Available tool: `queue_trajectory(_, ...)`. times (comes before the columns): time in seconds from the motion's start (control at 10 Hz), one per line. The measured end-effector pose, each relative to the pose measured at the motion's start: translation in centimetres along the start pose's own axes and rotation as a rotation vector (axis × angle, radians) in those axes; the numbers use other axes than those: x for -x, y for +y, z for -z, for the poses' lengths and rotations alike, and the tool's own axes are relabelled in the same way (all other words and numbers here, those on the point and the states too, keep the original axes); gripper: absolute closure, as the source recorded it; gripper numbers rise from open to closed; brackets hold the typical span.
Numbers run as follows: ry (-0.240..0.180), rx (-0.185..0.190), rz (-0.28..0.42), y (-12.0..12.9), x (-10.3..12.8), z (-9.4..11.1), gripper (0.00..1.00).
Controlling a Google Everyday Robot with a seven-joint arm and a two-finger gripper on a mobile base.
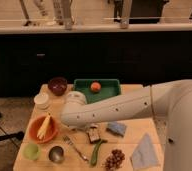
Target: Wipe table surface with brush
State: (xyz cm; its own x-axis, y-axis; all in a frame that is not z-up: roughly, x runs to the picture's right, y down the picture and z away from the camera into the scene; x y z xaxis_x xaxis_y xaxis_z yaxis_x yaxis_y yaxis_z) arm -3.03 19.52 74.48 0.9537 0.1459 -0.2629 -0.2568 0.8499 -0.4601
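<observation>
The light wooden table surface (129, 137) fills the lower middle of the camera view and carries several items. My white arm (114, 107) reaches in from the right and lies across the middle of the table, its wrist end near the left side. The gripper is tucked under the forearm over the table's middle, shut, and I cannot tell whether it holds anything. The brush is hidden.
A green tray (109, 92) with an orange fruit (95, 86) and a dark red bowl (57, 85) stand at the back. At left are a white cup (41, 100), an orange bowl (43, 130) and a green cup (31, 150). In front lie a fork (76, 147), brown block (93, 135), green-handled tool (96, 151), blue sponge (116, 128), grapes (114, 159) and cloth (144, 152).
</observation>
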Motion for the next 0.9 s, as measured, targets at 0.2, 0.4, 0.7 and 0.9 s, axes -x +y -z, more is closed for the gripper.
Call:
queue_trajectory(0.2, 0.004, -0.012, -0.007, -1.4, 0.2, 0.2, 1.00)
queue_trajectory(0.4, -0.005, -0.023, 0.001, -2.8, 1.7, 0.6, 1.00)
queue_trajectory(0.7, -0.031, -0.029, 0.059, -1.7, 5.1, 1.1, 1.00)
queue_trajectory(0.9, -0.041, -0.022, 0.108, 0.4, 6.4, 1.1, 1.00)
